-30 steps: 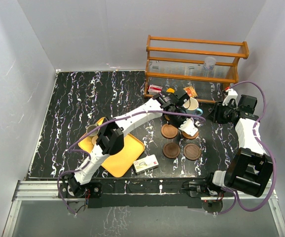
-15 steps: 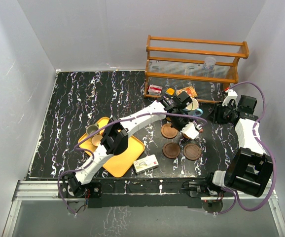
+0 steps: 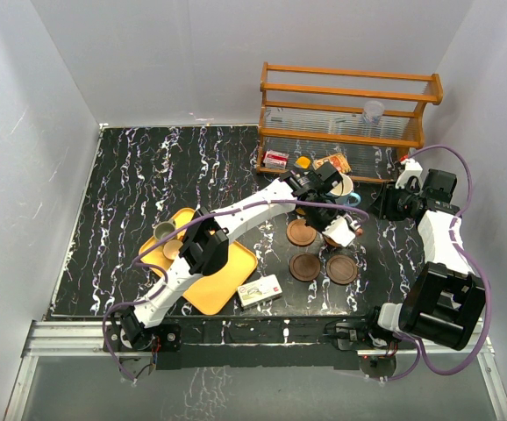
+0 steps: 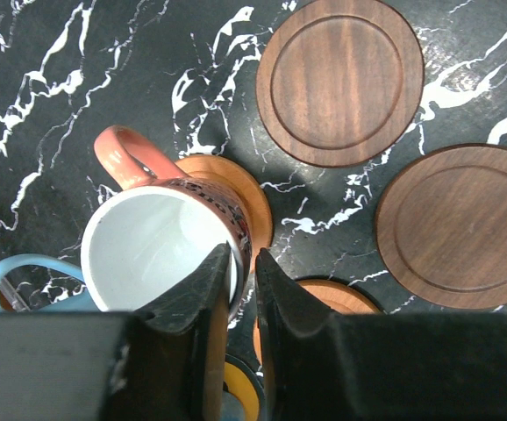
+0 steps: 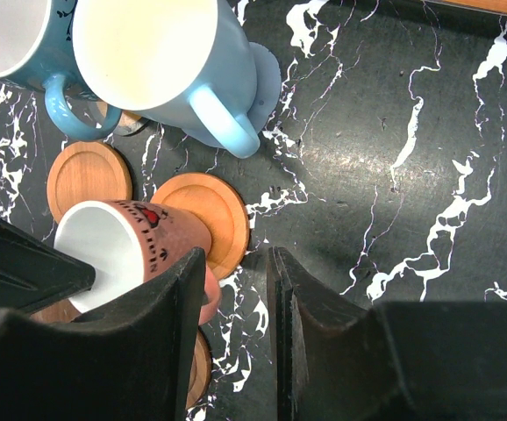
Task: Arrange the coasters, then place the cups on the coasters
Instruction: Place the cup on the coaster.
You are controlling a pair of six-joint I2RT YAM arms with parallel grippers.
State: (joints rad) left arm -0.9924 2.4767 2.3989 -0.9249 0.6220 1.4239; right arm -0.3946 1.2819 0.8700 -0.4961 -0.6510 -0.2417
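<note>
An orange-brown cup (image 4: 161, 241) stands on an orange-brown coaster (image 4: 245, 189). My left gripper (image 4: 243, 254) straddles its rim, one finger inside and one outside, jaws slightly parted from the wall. From above, this cup (image 3: 337, 230) is beside two dark brown coasters (image 3: 302, 232) (image 3: 304, 267) (image 3: 341, 268). Two light blue cups (image 5: 161, 53) (image 5: 8, 35) stand behind, one on a grey-blue coaster (image 5: 267, 74). My right gripper (image 5: 239, 256) hovers open over bare table just right of the orange-brown cup (image 5: 122, 246). Another orange-brown coaster (image 5: 89, 180) lies free.
A yellow tray (image 3: 223, 281) at the front left carries two small cups (image 3: 164, 230) (image 3: 173, 248). A small white box (image 3: 260, 290) lies beside it. A wooden rack (image 3: 350, 114) with a clear plastic cup (image 3: 373, 111) stands at the back right.
My left gripper carried the orange-brown cup a little right and down onto the coaster, and its jaws have eased apart. The right arm has stayed still.
</note>
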